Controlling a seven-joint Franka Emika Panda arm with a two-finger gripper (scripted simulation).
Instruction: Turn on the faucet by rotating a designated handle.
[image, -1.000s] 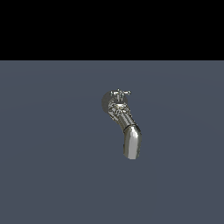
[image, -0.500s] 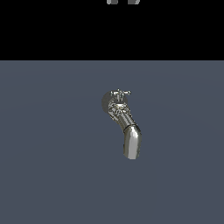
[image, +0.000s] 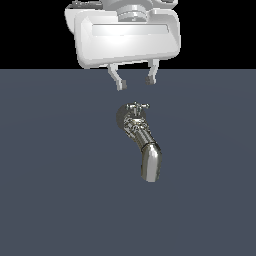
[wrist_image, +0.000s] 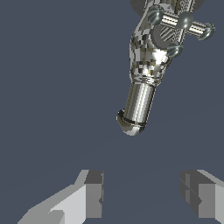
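Chrome faucet (image: 141, 145) on grey floor, cross handle (image: 137, 107) on top, gripper (image: 135, 82) released, empty, above handle

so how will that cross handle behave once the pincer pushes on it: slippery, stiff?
Likely slippery: the handle is polished chrome with short rounded prongs. Probably rigid, pivoting on the faucet rather than flexing. The open pincer isn't touching it yet.

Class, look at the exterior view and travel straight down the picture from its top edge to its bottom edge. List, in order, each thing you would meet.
White robot hand housing with its two open grey fingers, the gripper → small chrome cross-shaped handle → ribbed chrome body of the faucet → thick curved chrome spout.
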